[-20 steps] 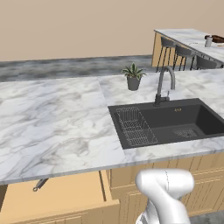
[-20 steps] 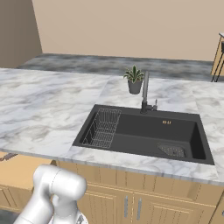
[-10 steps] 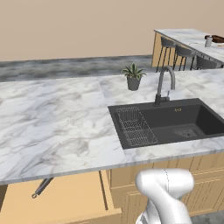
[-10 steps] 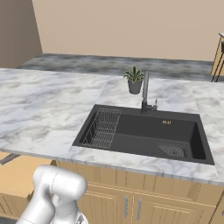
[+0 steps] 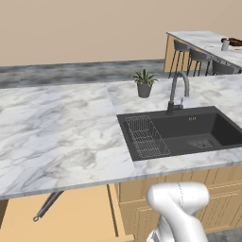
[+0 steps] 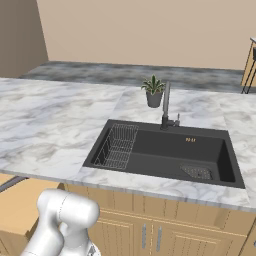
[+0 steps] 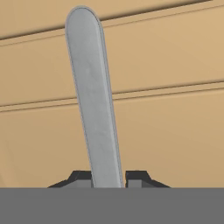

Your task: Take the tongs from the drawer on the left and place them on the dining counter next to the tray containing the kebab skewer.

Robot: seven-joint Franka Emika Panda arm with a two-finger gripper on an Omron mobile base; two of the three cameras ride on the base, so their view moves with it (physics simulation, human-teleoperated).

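Note:
In the hand view my gripper (image 7: 107,180) is shut on the drawer's handle. The flat grey handle rises from between the two dark fingertips (image 7: 80,177) in front of light-wood panels. In the left base view the tongs (image 5: 47,206) slant out from under the worktop edge, ring end lowest, in the open drawer (image 5: 80,217). Their tip (image 6: 10,184) pokes in at the left edge of the right base view, in the drawer (image 6: 20,207). Far off at the upper right are the dining counter (image 5: 201,40) and the dark tray (image 5: 235,42). The kebab skewer is too small to make out.
A marble worktop (image 5: 56,127) overhangs the drawer. It holds a black sink (image 5: 189,132) with a wire rack (image 5: 146,137), a faucet (image 5: 177,92) and a potted plant (image 5: 143,82). Dark stools (image 5: 189,54) stand beside the dining counter, and a small grey jar (image 5: 226,44) sits next to the tray.
More of the tongs shows below the worktop edge in the left base view, and their tip has come further into the right base view. The gripper has stayed shut.

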